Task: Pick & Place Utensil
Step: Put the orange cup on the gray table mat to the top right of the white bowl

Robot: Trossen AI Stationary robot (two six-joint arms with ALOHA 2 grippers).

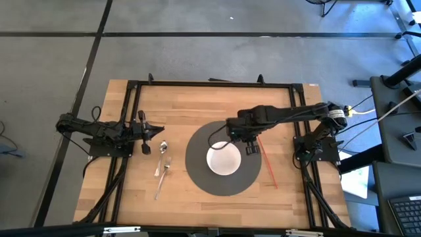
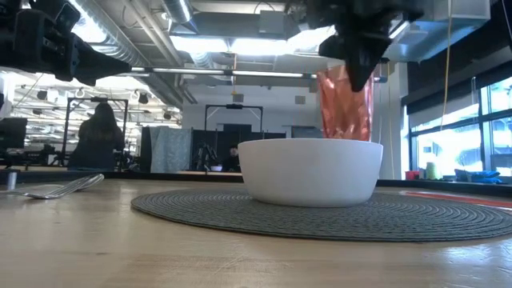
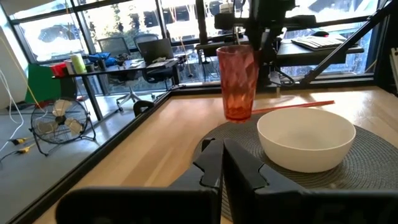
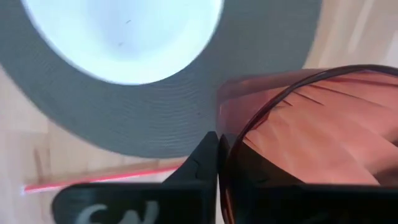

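A silver spoon (image 1: 162, 149) and fork (image 1: 163, 176) lie flat on the wood left of a round grey placemat (image 1: 197, 168), which carries a white bowl (image 1: 223, 160). My left gripper (image 1: 158, 132) is shut and hovers just beyond the spoon's far end, touching nothing; the left wrist view shows its fingers (image 3: 222, 165) together. My right gripper (image 1: 250, 146) is over the mat's right part beside the bowl, shut on a red translucent cup (image 3: 238, 84). In the low view the cup (image 2: 346, 108) stands behind the bowl (image 2: 310, 172), which hides its base. My right gripper (image 4: 219, 155) holds the red cup by its rim (image 4: 225, 134), one finger inside the cup and one finger (image 4: 205, 158) outside the wall. The fingers come from above, pointing down. The cup hangs upright below them, its base (image 3: 238, 117) seemingly just above the mat.
A thin red stick (image 1: 268, 161) lies on the wood just right of the mat. A black frame (image 1: 210, 83) runs round the table top. Bare wood shows along the near edge and far of the mat. A person stands far off in the room (image 2: 98, 136).
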